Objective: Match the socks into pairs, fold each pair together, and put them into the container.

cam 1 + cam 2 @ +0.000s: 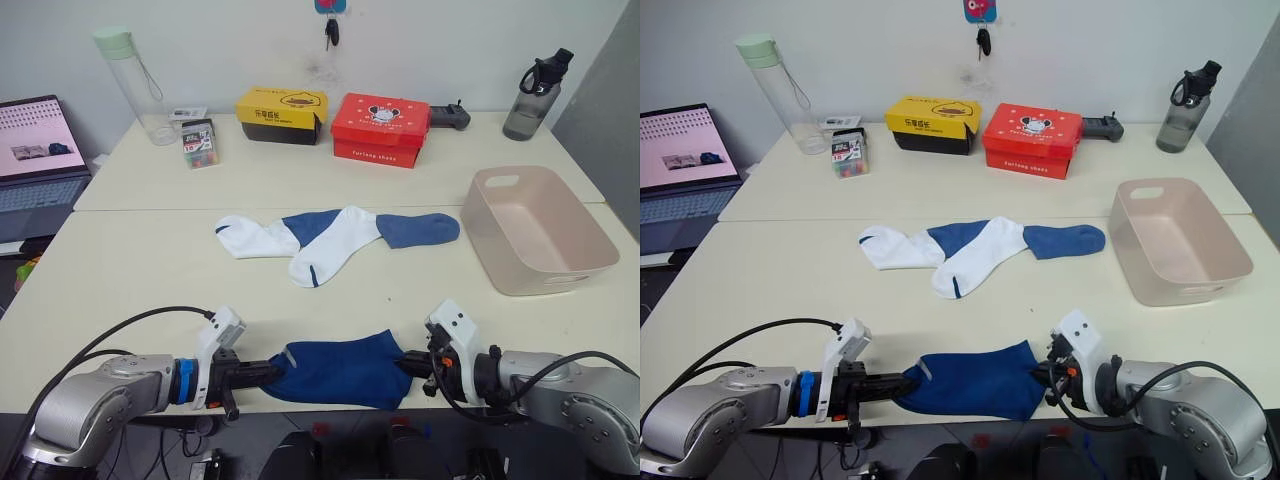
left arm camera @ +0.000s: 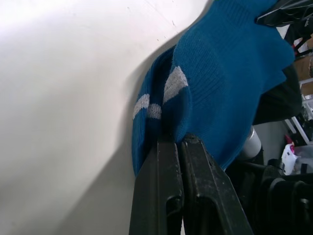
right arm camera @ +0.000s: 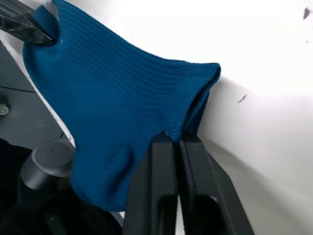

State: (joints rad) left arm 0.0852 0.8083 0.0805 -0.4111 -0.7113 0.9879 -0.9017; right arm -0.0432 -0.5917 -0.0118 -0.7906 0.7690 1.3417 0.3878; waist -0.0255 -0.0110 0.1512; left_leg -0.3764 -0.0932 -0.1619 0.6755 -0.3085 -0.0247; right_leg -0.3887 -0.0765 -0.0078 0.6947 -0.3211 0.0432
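Observation:
A dark navy sock (image 1: 340, 368) is stretched flat along the table's front edge, partly hanging over it. My left gripper (image 1: 268, 372) is shut on its left end, where grey marks (image 2: 173, 83) show on the folded fabric. My right gripper (image 1: 405, 365) is shut on its right end (image 3: 195, 98). Mid-table lie two overlapping white and medium blue socks (image 1: 308, 225) (image 1: 418, 229). The pale pink container (image 1: 545, 278) stands empty at the right.
Along the back stand a yellow box (image 1: 281, 115), a red box (image 1: 380, 128), a clear bottle (image 1: 135, 85), a dark bottle (image 1: 535, 95) and a small packet (image 1: 199, 143). A laptop (image 1: 35, 160) sits at the far left.

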